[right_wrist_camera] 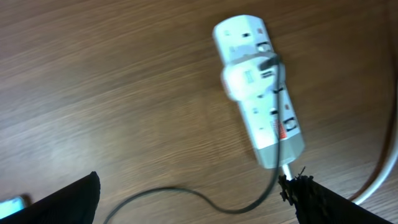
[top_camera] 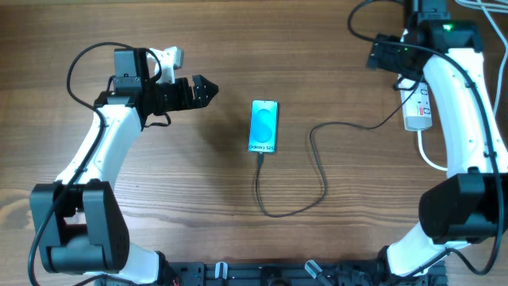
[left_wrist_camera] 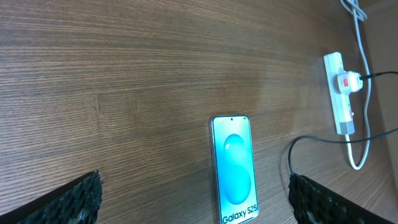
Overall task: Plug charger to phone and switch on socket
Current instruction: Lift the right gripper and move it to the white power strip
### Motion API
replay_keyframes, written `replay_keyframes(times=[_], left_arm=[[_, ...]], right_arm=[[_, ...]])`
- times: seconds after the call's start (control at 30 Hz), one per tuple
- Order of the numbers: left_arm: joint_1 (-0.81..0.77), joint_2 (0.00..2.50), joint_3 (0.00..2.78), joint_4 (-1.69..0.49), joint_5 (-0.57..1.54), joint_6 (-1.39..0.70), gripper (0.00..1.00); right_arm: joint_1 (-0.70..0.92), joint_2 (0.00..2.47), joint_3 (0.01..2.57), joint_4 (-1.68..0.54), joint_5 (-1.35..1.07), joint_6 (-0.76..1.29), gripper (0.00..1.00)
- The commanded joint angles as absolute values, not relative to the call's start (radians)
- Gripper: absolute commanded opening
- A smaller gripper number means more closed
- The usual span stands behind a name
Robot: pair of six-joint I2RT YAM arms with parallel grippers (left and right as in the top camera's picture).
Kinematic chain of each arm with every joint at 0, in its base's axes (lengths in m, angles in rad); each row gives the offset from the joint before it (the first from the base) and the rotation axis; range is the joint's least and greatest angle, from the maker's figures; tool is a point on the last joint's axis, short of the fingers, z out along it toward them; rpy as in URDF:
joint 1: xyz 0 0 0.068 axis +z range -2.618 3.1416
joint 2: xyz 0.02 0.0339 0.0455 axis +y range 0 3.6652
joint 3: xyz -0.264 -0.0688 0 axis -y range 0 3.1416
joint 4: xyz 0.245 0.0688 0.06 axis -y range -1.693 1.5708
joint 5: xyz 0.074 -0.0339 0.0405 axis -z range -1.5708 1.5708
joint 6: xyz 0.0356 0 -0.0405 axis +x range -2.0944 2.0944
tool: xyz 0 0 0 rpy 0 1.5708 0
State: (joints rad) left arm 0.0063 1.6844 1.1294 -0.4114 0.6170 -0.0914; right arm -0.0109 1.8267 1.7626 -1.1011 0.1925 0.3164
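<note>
Lower than the right gripper, the black left gripper (top_camera: 208, 90) hangs left of the small turquoise-screened smartphone (top_camera: 263, 125). Its long axis runs away from the robot, text end nearest. A thin black charger cable (top_camera: 259, 179) meets that end, then loops off to the elongated white power strip (top_camera: 418, 110) under the right arm (top_camera: 460, 103).

Left wrist: fingers (left_wrist_camera: 74, 199) spread wide, the phone ahead, untouched.

Right wrist: the right gripper (right_wrist_camera: 196, 205) gapes empty over the diagonal strip, rounded end up-left.

Soft, even light; shadows faint. Right wrist view motion-blurred, socket (right_wrist_camera: 258, 87) smeared ahead of the right fingertips (right_wrist_camera: 68, 202). Left wrist view sharp; phone (left_wrist_camera: 234, 168) glows between dark, defocused left fingers (left_wrist_camera: 74, 199).
</note>
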Motion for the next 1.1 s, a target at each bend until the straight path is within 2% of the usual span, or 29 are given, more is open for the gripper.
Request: replay_keyframes(times=[0.0, 0.37, 0.63, 1.07], left_arm=[[0.002, 1.670, 1.126, -0.411, 0.604, -0.086, 1.00], [0.002, 1.670, 1.126, -0.411, 0.603, -0.085, 1.00], [0.002, 1.670, 1.126, -0.411, 0.603, -0.086, 1.00], [0.002, 1.670, 1.126, -0.411, 0.604, -0.085, 1.00]], right_arm=[[-0.080, 1.810, 1.742, -1.064, 0.221, 0.368, 1.00], [-0.287, 1.811, 1.742, -1.008, 0.211, 0.393, 1.00], [-0.347, 1.850, 1.723, -0.945, 0.186, 0.423, 1.00], [-0.417, 2.053, 1.723, -0.987, 0.118, 0.474, 1.00]])
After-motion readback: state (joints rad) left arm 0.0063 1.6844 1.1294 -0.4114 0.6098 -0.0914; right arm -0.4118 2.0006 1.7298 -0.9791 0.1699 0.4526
